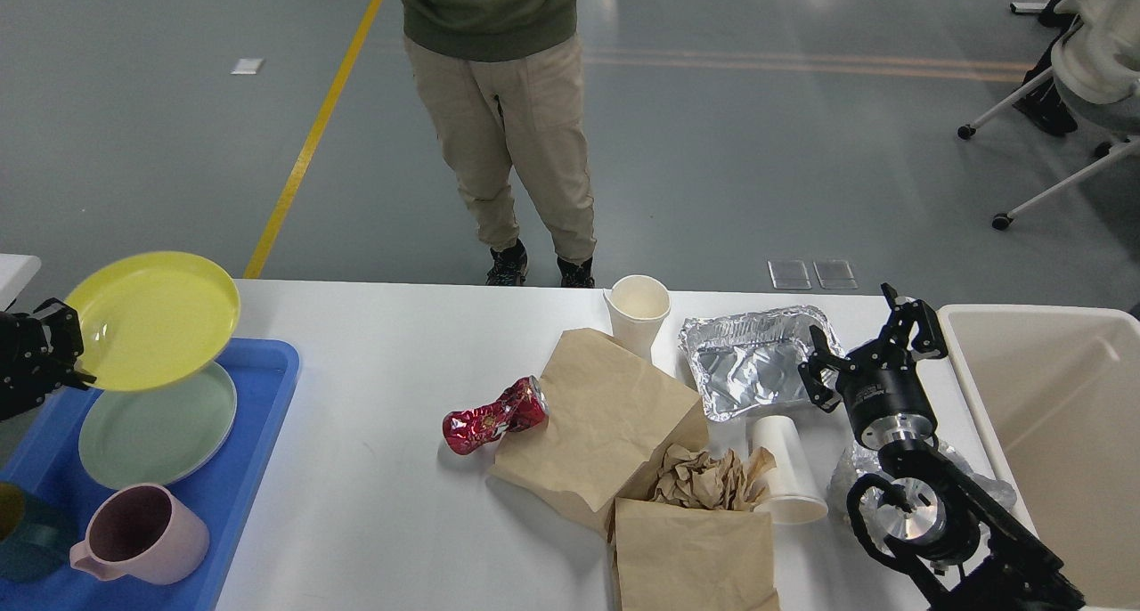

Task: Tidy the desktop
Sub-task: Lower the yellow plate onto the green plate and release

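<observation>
The white desktop (pixel 383 504) spans the view. My left gripper (pixel 62 348) at the far left edge is shut on the rim of a yellow plate (pixel 151 319), which hangs tilted above the blue tray (pixel 254 468) and a green plate (pixel 156 428). My right gripper (pixel 868 339) stands open at the right, beside a crumpled foil tray (pixel 748 362), holding nothing. On the desktop lie a crushed red can (pixel 494 415), brown paper bags (pixel 606 415), crumpled brown paper (pixel 704 477), an upright paper cup (pixel 638 313) and a tipped paper cup (pixel 788 477).
A pink mug (pixel 142 535) and a dark teal cup (pixel 27 535) sit in the blue tray. A beige bin (pixel 1060 415) stands at the right edge. Crumpled clear plastic (pixel 846 477) lies under my right arm. A person (pixel 499 121) stands behind the table.
</observation>
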